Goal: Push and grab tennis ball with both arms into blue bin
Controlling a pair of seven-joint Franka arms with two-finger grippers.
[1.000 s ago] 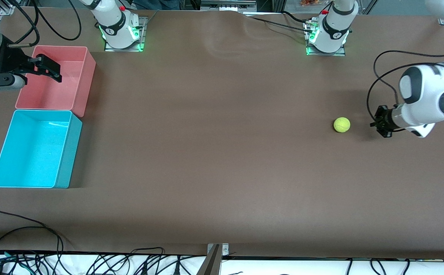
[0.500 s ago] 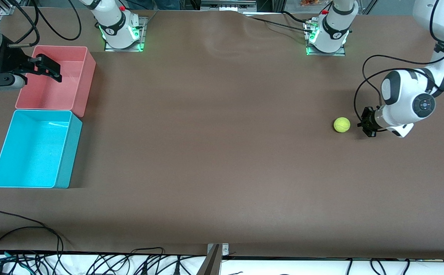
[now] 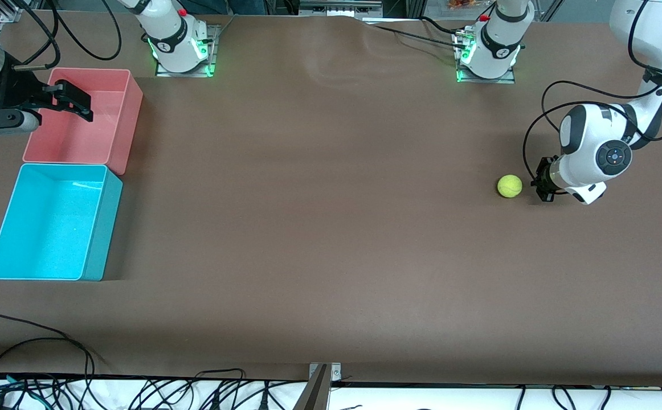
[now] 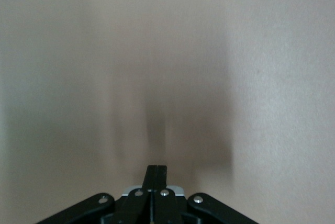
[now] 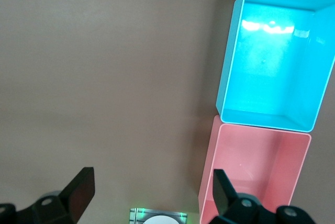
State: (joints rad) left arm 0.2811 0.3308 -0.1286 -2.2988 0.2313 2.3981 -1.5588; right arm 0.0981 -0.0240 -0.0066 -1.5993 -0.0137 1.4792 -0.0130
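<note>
Left claw [image 3: 543,187] pinched closed, low at 3 o'clock of the tennis ball [image 3: 510,185] on the desk [image 3: 319,228]. Right claw [image 3: 72,101] spread wide, waiting over the pink bin [image 3: 131,108], which sits at 12 o'clock of the blue bin [image 3: 100,228]. Ball looks light, fuzzy and free-rolling, so push through its middle and pinch across its widest part.

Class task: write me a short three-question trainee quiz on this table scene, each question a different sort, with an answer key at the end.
1. True or false: the tennis ball already lies in the blue bin.
2. Multiple choice: the right gripper hangs over A) the pink bin, B) the blue bin, C) the tennis ball.
3. Fill in: the left gripper, low beside the ball toward the left arm's end of the table, has its fingers ____.

Key
1. False: the ball rests on the table, at the left arm's end, while the bin sits at the right arm's end.
2. A, with fingers open.
3. Shut, not holding the ball.
</note>
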